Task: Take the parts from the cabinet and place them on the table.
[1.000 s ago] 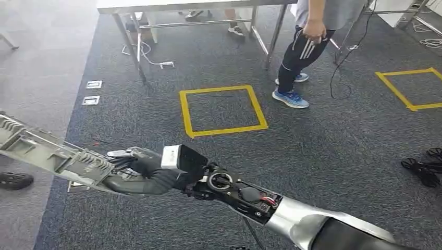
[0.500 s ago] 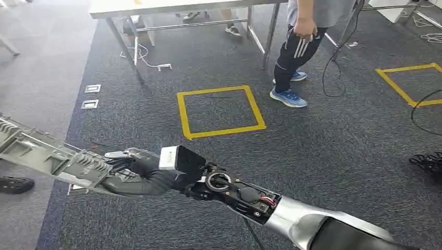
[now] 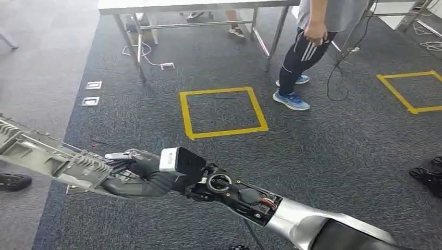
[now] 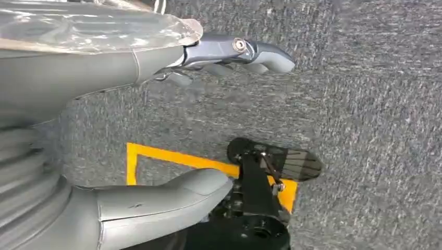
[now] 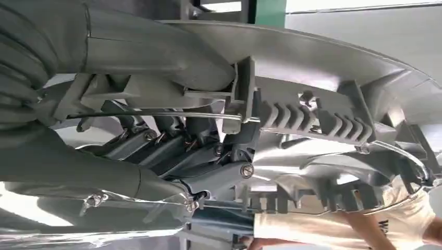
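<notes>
A long grey ribbed plastic part [image 3: 41,153] juts out to the left, low over the dark carpet. My right hand [image 3: 140,174] grips it at its near end, with the arm reaching across from the lower right. In the right wrist view the fingers [image 5: 172,151] wrap around the part [image 5: 323,125] and its toothed ribs. My left hand [image 4: 68,83] hangs above the carpet with thumb and fingers apart and nothing between them. A metal-legged table [image 3: 172,6] stands ahead at the far edge of the carpet.
A person [image 3: 307,47] in dark trousers and blue shoes stands by the table's right end. A yellow taped square [image 3: 223,111] marks the floor ahead, another [image 3: 412,91] lies far right. Floor sockets [image 3: 92,92] sit to the left, black castors [image 3: 427,177] at right.
The whole picture swayed a little left and back, so the camera moved. My right hand keeps the same hold on the grey part. The person shifted slightly by the table.
</notes>
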Controlling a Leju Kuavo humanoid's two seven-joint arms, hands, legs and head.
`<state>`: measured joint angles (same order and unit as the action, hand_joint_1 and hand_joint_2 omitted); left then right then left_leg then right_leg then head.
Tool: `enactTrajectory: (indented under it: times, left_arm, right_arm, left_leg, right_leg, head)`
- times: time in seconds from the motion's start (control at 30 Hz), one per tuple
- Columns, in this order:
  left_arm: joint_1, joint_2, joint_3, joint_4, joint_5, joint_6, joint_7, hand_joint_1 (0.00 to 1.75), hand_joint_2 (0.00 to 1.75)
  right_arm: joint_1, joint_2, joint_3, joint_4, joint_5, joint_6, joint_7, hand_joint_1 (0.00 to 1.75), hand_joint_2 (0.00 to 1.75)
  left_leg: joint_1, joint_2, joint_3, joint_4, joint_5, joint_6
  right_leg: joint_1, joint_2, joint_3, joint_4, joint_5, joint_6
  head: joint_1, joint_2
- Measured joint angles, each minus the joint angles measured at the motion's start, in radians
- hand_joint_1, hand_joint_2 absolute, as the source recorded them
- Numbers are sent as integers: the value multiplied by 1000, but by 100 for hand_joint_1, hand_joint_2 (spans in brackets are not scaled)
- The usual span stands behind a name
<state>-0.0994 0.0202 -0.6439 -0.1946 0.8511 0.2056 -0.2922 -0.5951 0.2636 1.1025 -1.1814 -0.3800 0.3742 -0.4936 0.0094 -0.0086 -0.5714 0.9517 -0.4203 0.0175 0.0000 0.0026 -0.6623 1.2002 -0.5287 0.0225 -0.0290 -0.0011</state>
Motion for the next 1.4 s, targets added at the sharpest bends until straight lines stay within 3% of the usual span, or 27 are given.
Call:
enactTrajectory:
  times: [0.07,0.1,0.2,0.27,0.3,0.37,0.43,0.47,0.5,0.57,0.6,0.63,0.77,0.83,0.9,0.93,0.97,1.0,1.07,1.1,1.13,1.17,1.23,1.27,1.3,1.33,1.4]
  left_arm:
    - [1,-3,1,0,18,-17,-4,0,175]
    - [3,-6,2,0,25,-21,-5,0,175]
    - [5,-5,3,0,39,-26,-8,0,175]
    - [7,-3,3,0,43,-25,-8,0,175]
    - [7,-4,3,0,43,-22,-7,0,175]
    - [6,-4,3,0,43,-19,-2,0,175]
    - [8,-4,3,0,45,-19,0,0,175]
    - [8,-4,3,0,46,-19,0,0,175]
    - [9,-3,3,0,46,-17,2,0,175]
    - [8,0,3,0,46,-17,2,0,175]
    - [6,-3,3,0,46,-17,3,0,175]
    - [6,-3,3,0,46,-17,3,0,175]
    - [7,-5,3,-2,41,-29,-7,0,175]
    - [7,-3,3,-2,42,-29,-10,0,175]
    - [7,-2,3,-2,42,-29,-10,0,175]
    - [7,-2,3,-2,42,-29,-10,0,175]
    - [9,-1,3,-2,43,-29,-10,0,175]
    - [10,-1,3,-2,44,-29,-10,0,175]
    - [10,-2,3,-2,47,-29,-11,0,175]
    - [13,-6,3,-2,48,-28,-11,0,175]
    - [8,-6,3,-1,51,-28,-13,0,175]
    - [7,-6,3,-1,53,-27,-14,0,175]
    - [6,-6,3,-1,56,-27,-15,0,175]
    - [2,1,3,-2,57,-27,-16,0,175]
    - [6,-5,3,-2,59,-27,-17,0,175]
    - [6,-3,3,-2,59,-27,-19,0,175]
    - [7,-2,3,-2,60,-27,-19,0,175]
  right_arm:
    - [-1,0,0,0,-2,3,-1,175,175]
    - [-2,0,0,0,-3,4,-3,175,175]
    - [-3,0,1,-1,-4,9,-8,175,175]
    - [-4,1,1,-2,-4,11,-8,175,175]
    - [-5,1,1,-2,-4,11,-8,175,175]
    - [-6,1,1,-2,-4,12,-12,175,175]
    - [-5,1,2,-1,-4,12,-12,175,175]
    - [-5,1,3,0,-4,12,-12,175,175]
    - [-5,1,3,0,-4,12,-11,175,175]
    - [-5,1,3,0,-4,12,-12,175,175]
    - [-5,1,3,0,-4,12,-12,175,175]
    - [-7,1,3,0,-5,12,-12,175,175]
    - [-9,2,3,-2,-5,11,-11,175,175]
    - [-11,3,3,-2,-4,11,-11,175,175]
    - [-9,2,3,-2,-4,11,-11,175,175]
    - [-9,2,3,-1,-4,11,-11,175,175]
    - [-9,2,3,-1,-4,11,-10,175,175]
    - [-9,2,3,-1,-4,11,-10,175,175]
    - [-9,2,3,-1,-4,12,-10,175,175]
    - [-9,2,3,-1,-4,13,-11,175,175]
    - [-11,3,3,0,-4,15,-12,175,175]
    - [-15,3,4,0,-5,15,-14,175,175]
    - [-14,3,5,0,-5,17,-15,175,175]
    - [-13,8,4,-3,-5,18,-15,175,175]
    - [-12,6,3,2,-5,19,-15,175,175]
    - [-16,6,3,4,-6,20,-17,175,175]
    - [-15,6,4,9,-7,23,-22,175,175]
  left_leg:
    - [-1,-3,6,0,-4,-3]
    - [-7,-4,4,4,-7,-6]
    - [0,-2,-1,1,-3,-20]
    - [0,-3,0,8,-13,-30]
    - [-1,0,-18,49,-42,-37]
    - [6,1,-98,216,-122,-48]
    - [7,1,-160,337,-151,-56]
    - [9,2,-156,318,-128,-57]
    - [11,2,-125,251,-85,-58]
    - [15,4,-33,59,3,-61]
    - [13,5,-7,10,-3,-59]
    - [11,-1,-12,7,3,-45]
    - [13,-2,-2,3,-15,-13]
    - [11,-1,14,2,-26,0]
    - [5,-1,26,3,-36,5]
    - [2,-1,35,3,-44,6]
    - [-1,-2,46,3,-51,7]
    - [-4,-3,61,3,-61,8]
    - [-10,-5,97,1,-84,8]
    - [-6,-5,102,-5,-94,8]
    - [-12,-4,104,-6,-98,2]
    - [-3,-7,100,-8,-100,-3]
    - [-2,-3,115,-27,-107,-15]
    - [-12,-3,137,-40,-119,-20]
    - [-11,1,142,-18,-119,-24]
    - [-6,0,102,53,-135,-30]
    - [0,0,-33,237,-175,-46]
  right_leg:
    - [5,1,90,-199,99,-18]
    - [10,2,107,-235,90,-22]
    - [13,4,104,-243,92,-23]
    - [0,2,119,-263,103,-33]
    - [-2,2,119,-265,104,-36]
    - [-2,-1,118,-265,104,-37]
    - [-3,-1,119,-264,104,-37]
    - [-3,0,120,-264,102,-37]
    - [-4,1,121,-263,101,-35]
    - [-7,3,124,-257,95,-26]
    - [-1,4,120,-252,90,-19]
    - [3,5,117,-249,88,-15]
    - [-3,3,116,-247,61,6]
    - [-3,2,58,-119,12,13]
    - [-3,1,-43,60,-44,15]
    - [-3,1,-79,110,-46,14]
    - [-2,1,-89,103,-21,10]
    - [2,1,-74,49,30,3]
    - [12,3,1,-152,162,-23]
    - [20,5,25,-201,172,-38]
    - [25,1,34,-209,157,-44]
    - [28,0,53,-237,141,-47]
    - [28,2,59,-242,128,-50]
    - [11,3,100,-270,124,-47]
    - [11,4,125,-291,118,-44]
    - [7,-1,149,-307,111,-49]
    - [2,0,185,-327,90,-44]
  head:
    - [0,0]
    - [-2,0]
    - [0,0]
    - [2,0]
    - [-2,0]
    - [-5,0]
    - [-5,0]
    - [-5,0]
    - [-5,0]
    - [-5,0]
    - [-7,0]
    - [-4,0]
    - [-2,0]
    - [2,0]
    - [2,0]
    - [2,0]
    - [2,0]
    - [2,0]
    - [2,0]
    - [0,0]
    - [-7,0]
    - [3,0]
    - [1,0]
    - [6,0]
    - [6,0]
    - [1,0]
    - [1,0]
